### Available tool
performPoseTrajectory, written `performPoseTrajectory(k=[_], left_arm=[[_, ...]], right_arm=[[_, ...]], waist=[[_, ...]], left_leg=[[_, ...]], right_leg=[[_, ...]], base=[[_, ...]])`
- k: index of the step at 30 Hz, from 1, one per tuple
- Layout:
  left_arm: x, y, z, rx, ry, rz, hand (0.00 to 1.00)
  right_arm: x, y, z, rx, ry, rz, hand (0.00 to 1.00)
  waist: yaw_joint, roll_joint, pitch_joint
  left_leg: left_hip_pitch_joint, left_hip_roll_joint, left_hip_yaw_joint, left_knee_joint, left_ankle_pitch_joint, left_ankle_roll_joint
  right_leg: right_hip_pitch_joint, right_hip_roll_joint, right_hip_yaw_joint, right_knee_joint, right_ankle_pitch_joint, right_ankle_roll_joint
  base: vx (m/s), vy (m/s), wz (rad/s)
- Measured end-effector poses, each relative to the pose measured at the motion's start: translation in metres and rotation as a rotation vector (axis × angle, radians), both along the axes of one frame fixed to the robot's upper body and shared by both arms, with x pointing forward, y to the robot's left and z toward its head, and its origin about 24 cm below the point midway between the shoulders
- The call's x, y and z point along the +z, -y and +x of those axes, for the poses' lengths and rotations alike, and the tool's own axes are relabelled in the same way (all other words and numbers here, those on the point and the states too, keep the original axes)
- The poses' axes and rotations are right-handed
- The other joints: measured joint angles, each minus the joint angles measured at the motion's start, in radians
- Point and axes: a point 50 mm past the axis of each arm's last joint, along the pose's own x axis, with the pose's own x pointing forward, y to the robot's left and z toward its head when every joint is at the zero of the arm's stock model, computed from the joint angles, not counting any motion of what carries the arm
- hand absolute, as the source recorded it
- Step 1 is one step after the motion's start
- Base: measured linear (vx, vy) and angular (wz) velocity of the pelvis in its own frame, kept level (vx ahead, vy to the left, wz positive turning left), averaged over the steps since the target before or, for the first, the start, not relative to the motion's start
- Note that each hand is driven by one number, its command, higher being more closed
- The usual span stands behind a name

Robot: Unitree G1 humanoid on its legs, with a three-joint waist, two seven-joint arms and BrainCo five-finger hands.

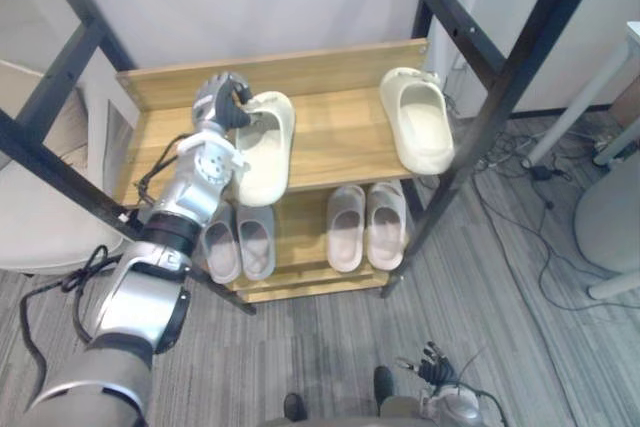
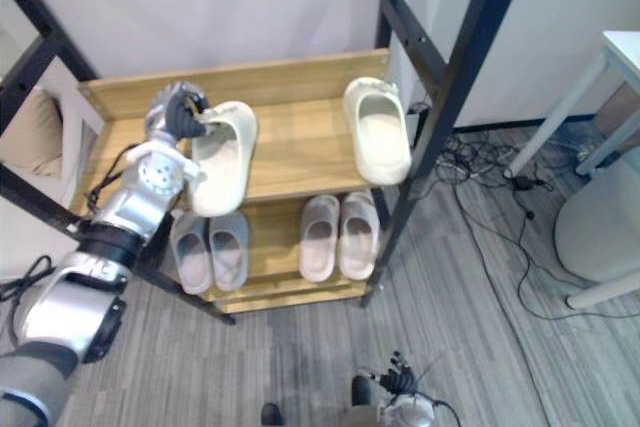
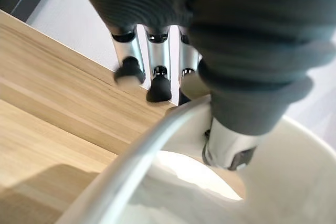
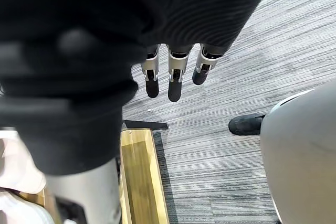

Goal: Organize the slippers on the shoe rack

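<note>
My left hand [image 1: 222,99] is on the wooden top shelf [image 1: 340,132] of the shoe rack, at its left. It is shut on the rim of a cream slipper [image 1: 266,147]. In the left wrist view its thumb [image 3: 227,145] is hooked inside the slipper [image 3: 294,177] and its fingers [image 3: 157,64] curl down outside the rim. A second cream slipper [image 1: 418,119] lies at the shelf's right end, apart from the first. Low down by the floor, my right hand [image 1: 433,367] hangs open, its fingers [image 4: 176,77] straight.
Two pairs of grey slippers [image 1: 240,242] [image 1: 365,225] stand on the lower shelf [image 1: 300,282]. Black frame posts [image 1: 500,97] rise at both sides of the rack. Cables [image 1: 520,197] and white table legs [image 1: 570,117] lie to the right, and a pale cushion [image 1: 40,207] to the left.
</note>
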Motion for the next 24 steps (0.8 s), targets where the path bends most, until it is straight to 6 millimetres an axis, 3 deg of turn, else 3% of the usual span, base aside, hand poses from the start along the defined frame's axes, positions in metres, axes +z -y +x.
performPoseTrajectory(k=[11, 24], left_arm=[[-0.001, 0.004, 0.001, 0.007, 0.012, -0.019, 1.00], [0.012, 0.038, 0.008, -0.036, 0.062, -0.105, 1.00]], right_arm=[[0.001, 0.001, 0.001, 0.001, 0.005, -0.004, 0.00], [0.005, 0.003, 0.007, -0.002, 0.034, -0.007, 0.00]], waist=[[-0.006, 0.007, 0.004], [-0.026, 0.022, 0.013]], left_leg=[[-0.001, -0.001, -0.002, 0.000, 0.000, 0.000], [-0.019, -0.006, 0.034, 0.000, 0.000, 0.001]], right_leg=[[-0.005, -0.001, -0.002, 0.000, 0.000, 0.000], [-0.037, -0.003, 0.037, 0.003, 0.019, 0.001]], base=[[0.00, 0.000, 0.00], [-0.01, -0.006, -0.09]])
